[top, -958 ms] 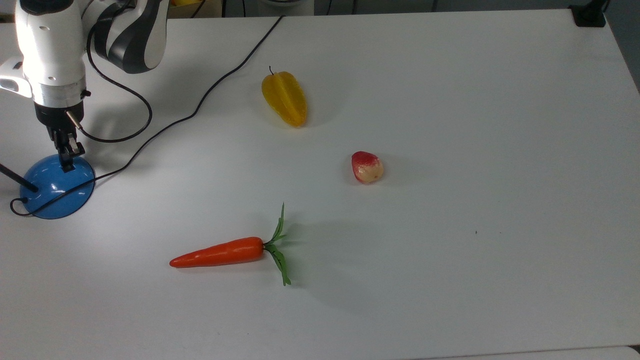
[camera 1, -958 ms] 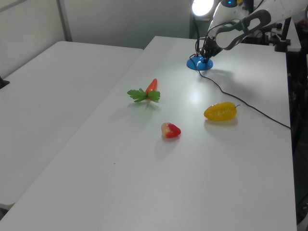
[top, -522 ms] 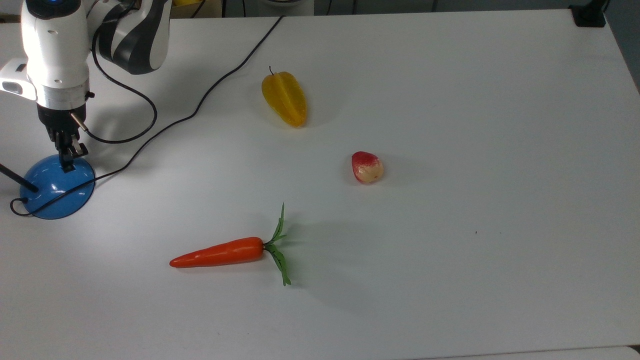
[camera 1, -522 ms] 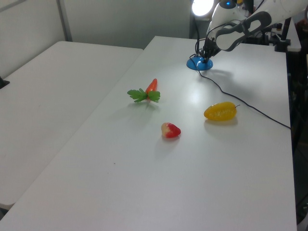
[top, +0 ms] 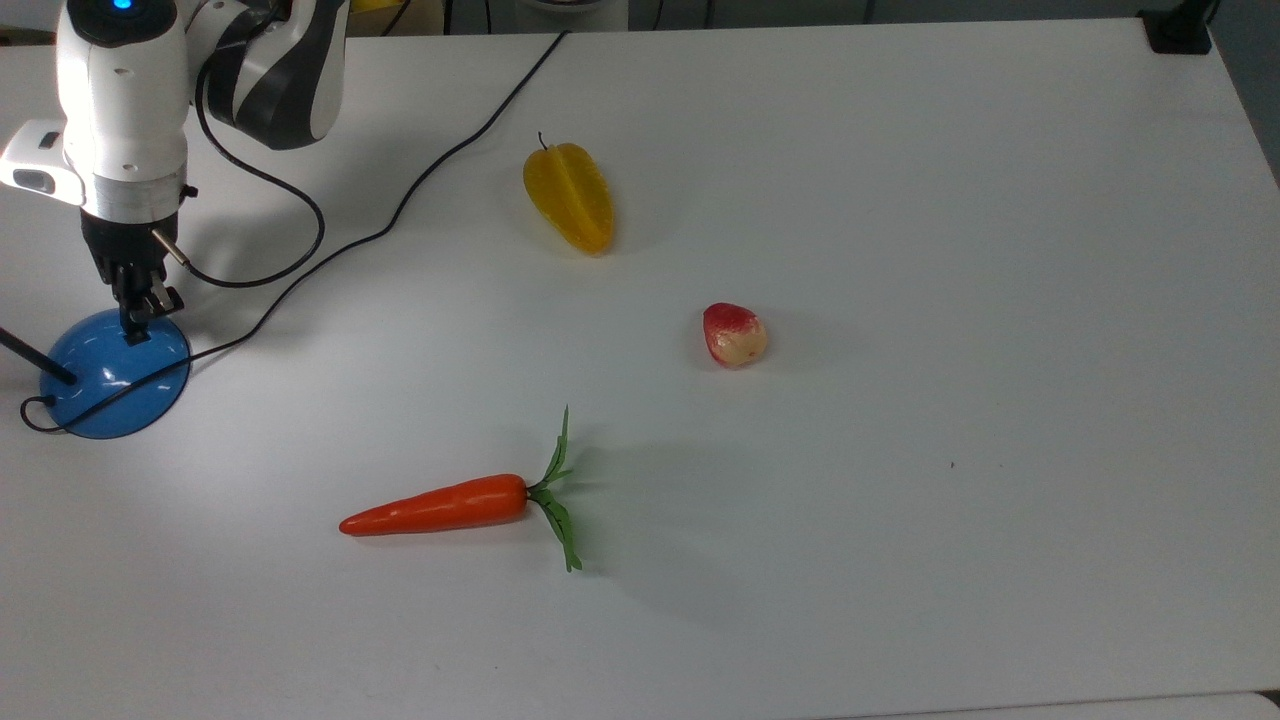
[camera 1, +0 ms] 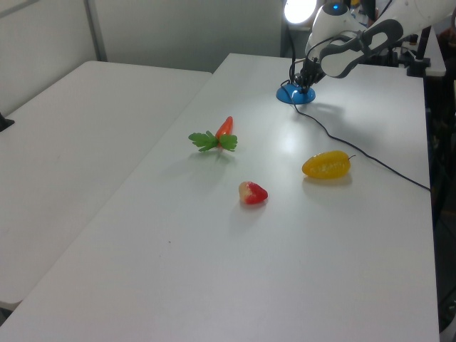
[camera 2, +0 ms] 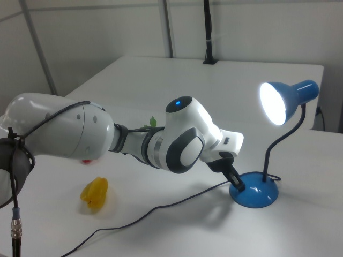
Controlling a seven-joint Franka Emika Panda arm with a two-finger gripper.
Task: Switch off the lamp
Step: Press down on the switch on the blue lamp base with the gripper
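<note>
The lamp's glossy blue dome base (top: 95, 360) sits at the top view's left edge, with its thin black stem (top: 35, 360) and its black power cord (top: 400, 215) running off to the table's far side. In the right view the lamp head (camera 2: 281, 101) glows brightly above the base (camera 2: 260, 195). My gripper (top: 133, 328) points down onto the far part of the dome, fingers shut together, tip touching the base (camera 1: 296, 94). The right view shows the gripper (camera 2: 238, 185) pressed against the base's left side. The switch is hidden under the fingertips.
On the white table (top: 950, 200) lie a yellow starfruit (top: 570, 197), a small red fruit (top: 734, 334) and an orange carrot (top: 440, 507) with green leaves. The arm's own black cable (top: 290, 230) loops beside the lamp. A second white table (camera 1: 64, 135) stands at the left view's left.
The wrist and arm have shifted slightly to the top view's right, while the fingertips stay on the blue base. The lamp stays lit.
</note>
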